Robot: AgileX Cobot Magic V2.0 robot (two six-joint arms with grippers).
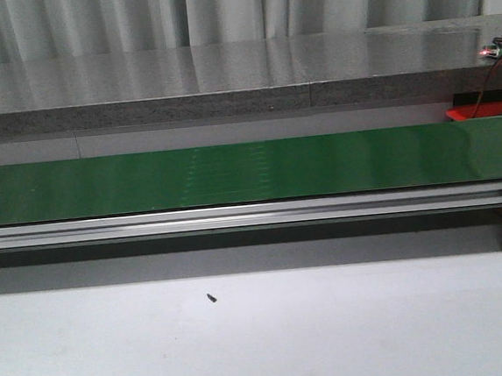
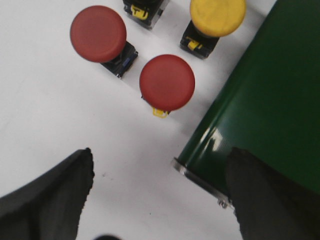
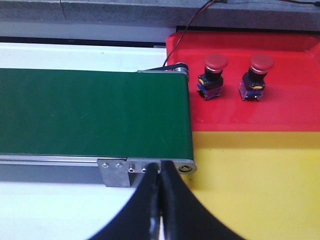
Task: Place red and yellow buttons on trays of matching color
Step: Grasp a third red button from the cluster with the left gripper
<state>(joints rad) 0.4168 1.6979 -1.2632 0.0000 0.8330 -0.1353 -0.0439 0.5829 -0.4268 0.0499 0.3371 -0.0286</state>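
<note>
**Left fingers spread over the waiting buttons; right fingers pressed together by the trays**

The left fingers (image 2: 50, 195) stand spread wide apart, holding nothing, above the white counter (image 2: 45, 115) at the end of the green conveyor belt (image 2: 270, 105). Just beyond them stands the nearer red button (image 2: 166, 82), upright with a yellow clip showing under the cap. A second red button (image 2: 97, 34) sits a little further off on a dark blue base, and a yellow button (image 2: 217, 15) lies beside the belt edge; another base with yellow fittings (image 2: 145, 10) is cut off by the frame.

The right fingers (image 3: 161, 200) are pressed together and empty, hanging over the belt's far end where it meets the trays. Two red buttons (image 3: 212, 75) (image 3: 257, 75) already stand on the red tray (image 3: 300, 110); the yellow tray (image 3: 260, 185) beside it shows nothing on it.

These buttons look like light, rigid plastic switches, unlikely to deform or break under a firm pinch. The mushroom caps are smooth and domed, so closing on the cap's rim risks a slip. The squarer base below the cap likely offers flatter faces and a surer hold, though on the nearer red button that base is mostly hidden under its cap.
</note>
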